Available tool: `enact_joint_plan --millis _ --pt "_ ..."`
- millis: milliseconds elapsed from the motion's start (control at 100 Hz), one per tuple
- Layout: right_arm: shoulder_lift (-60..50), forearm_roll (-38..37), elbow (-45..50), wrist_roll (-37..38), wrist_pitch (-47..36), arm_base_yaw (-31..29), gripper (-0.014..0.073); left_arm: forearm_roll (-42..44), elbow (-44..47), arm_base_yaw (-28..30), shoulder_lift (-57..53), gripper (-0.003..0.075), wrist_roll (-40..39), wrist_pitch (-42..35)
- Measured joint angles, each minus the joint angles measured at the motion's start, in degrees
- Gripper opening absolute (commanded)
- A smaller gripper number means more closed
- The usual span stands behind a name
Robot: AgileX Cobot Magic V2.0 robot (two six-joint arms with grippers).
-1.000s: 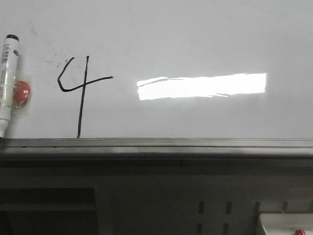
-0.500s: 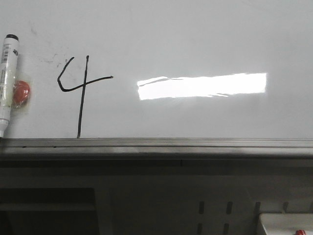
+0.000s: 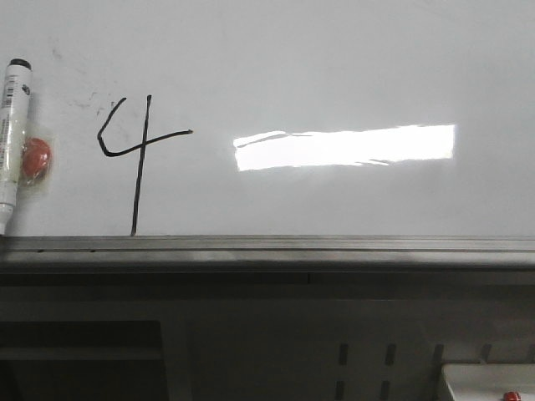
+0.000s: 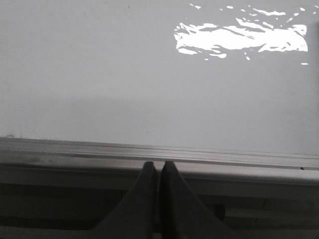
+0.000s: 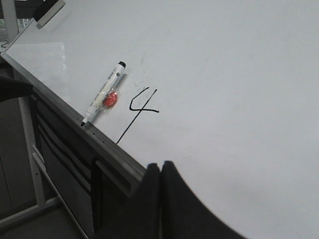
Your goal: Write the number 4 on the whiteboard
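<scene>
The number 4 (image 3: pixel 138 154) is already drawn in thin black line on the whiteboard (image 3: pixel 334 67), toward its left side, with the long vertical stroke running down to the grey rail (image 3: pixel 267 245) along the board's lower edge. Just left of it a marker (image 3: pixel 14 142) lies against the board, tip down at the rail, with a small red magnet (image 3: pixel 37 159) touching its side.

Judging by this, the writing is done and the step in hand is only to clear away cleanly. To do it well, both arms should back straight off from the board without sweeping across the fresh ink (it would likely smear), and leave the marker where it sits.

The right claw (image 5: pixel 160 167) has its 2 fingers pressed together, holding nothing; in its wrist view the 4 sits well apart from it, beyond the fingertips and toward the marker, with only bare board between.

The left claw (image 4: pixel 159 167) is likewise closed and empty, its tips hanging before the rail; neither the 4 nor the marker shows in its wrist view, only bare board and glare.
</scene>
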Motion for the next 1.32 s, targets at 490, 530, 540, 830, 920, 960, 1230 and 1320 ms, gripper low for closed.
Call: enact_joint_plan --millis 490,530,540,830,920,960,1230,1320 --pt "-9.85 -2.96 11.37 11.40 -1.18 -37.52 -0.0064 0.00 0.00 0.00 0.00 -0.0020 0.00 0.00" --pt "-11.88 -3.26 11.27 11.64 0.01 -39.77 -0.0064 0.00 0.00 0.00 0.00 -0.0020 0.00 0.00" --pt "-12.49 -3.49 11.27 11.56 0.35 -40.58 -0.0064 0.00 0.00 0.00 0.00 -0.0020 0.00 0.00" --pt "-14.03 -7.22 11.27 11.88 15.64 -45.29 -0.0064 0.00 0.00 0.00 0.00 -0.0020 0.00 0.11" --pt "-14.03 -7.22 11.27 11.88 15.79 -45.44 -0.0064 0.00 0.00 0.00 0.00 -0.0020 0.00 0.11" --pt "-14.03 -7.22 11.27 11.88 15.79 -45.44 -0.0064 0.00 0.00 0.00 0.00 -0.0020 0.03 0.11" --pt "-14.03 -7.30 11.27 12.02 15.82 -45.44 -0.0064 0.00 0.00 0.00 0.00 -0.0020 0.03 0.11" --pt "-14.03 -7.30 11.27 12.02 15.82 -45.44 -0.0064 0.00 0.00 0.00 0.00 -0.0020 0.03 0.11"
